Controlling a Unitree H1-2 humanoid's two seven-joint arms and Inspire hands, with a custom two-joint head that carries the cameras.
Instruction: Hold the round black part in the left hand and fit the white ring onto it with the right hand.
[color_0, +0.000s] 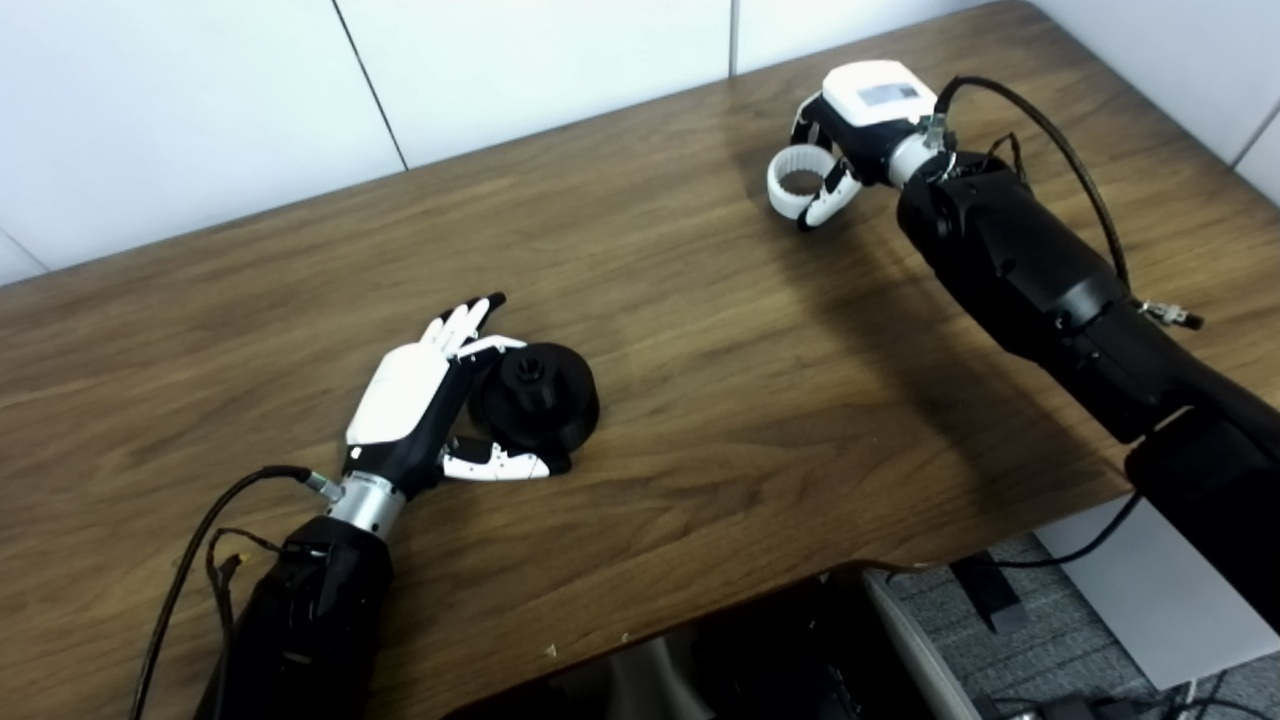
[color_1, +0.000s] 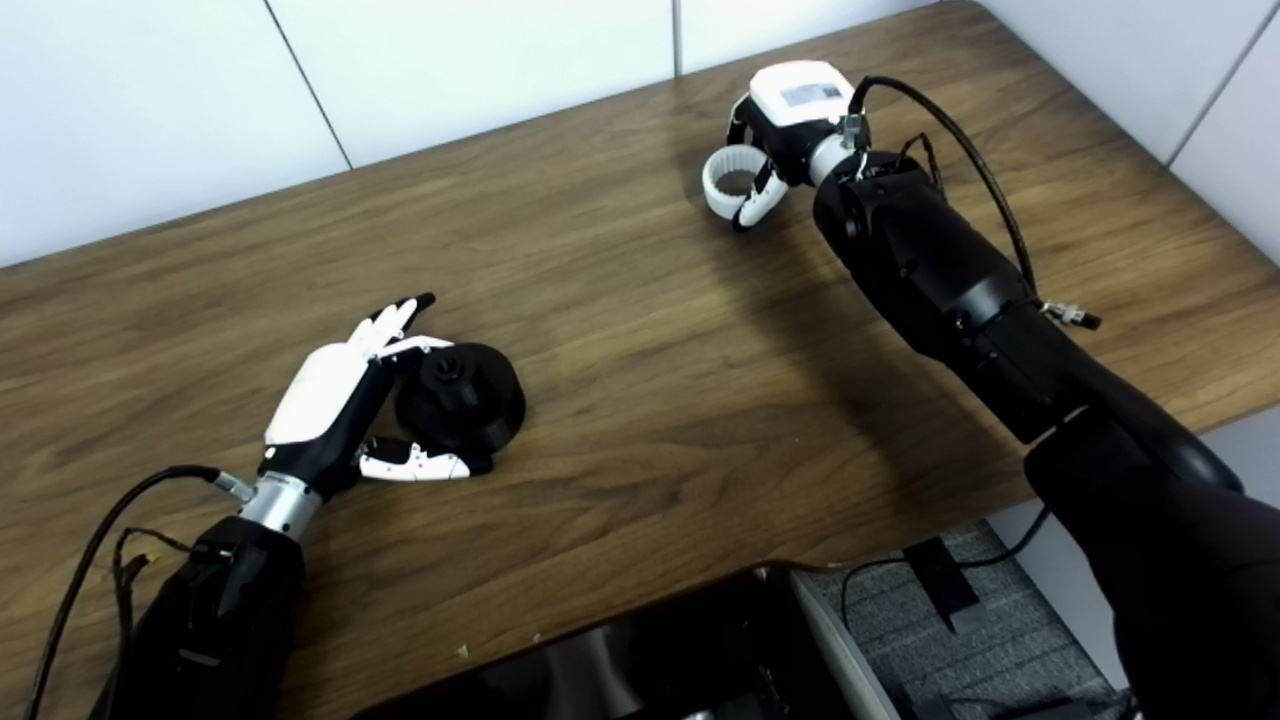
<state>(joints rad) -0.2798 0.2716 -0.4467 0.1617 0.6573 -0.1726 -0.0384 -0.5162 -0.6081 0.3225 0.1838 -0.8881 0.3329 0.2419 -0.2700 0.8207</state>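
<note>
The round black part (color_0: 537, 393) rests on the wooden table (color_0: 720, 400) left of centre, a small hub on its top face. My left hand (color_0: 415, 400) lies against its left side. Its fingers (color_0: 462, 322) stretch straight past the part and its thumb (color_0: 497, 465) runs along the near side, so the hand is open and not closed around the part. At the far right, my right hand (color_0: 860, 120) is shut on the white ring (color_0: 797, 182). The ring's opening faces up and the thumb crosses its right rim. The two hands are far apart.
White wall panels (color_0: 500, 70) run behind the table's far edge. The table's near edge, at the right, drops to grey floor (color_0: 1000, 620) with cables and a white box. A dark chair or body part (color_0: 750, 650) sits below the near edge. Loose cables trail from both forearms.
</note>
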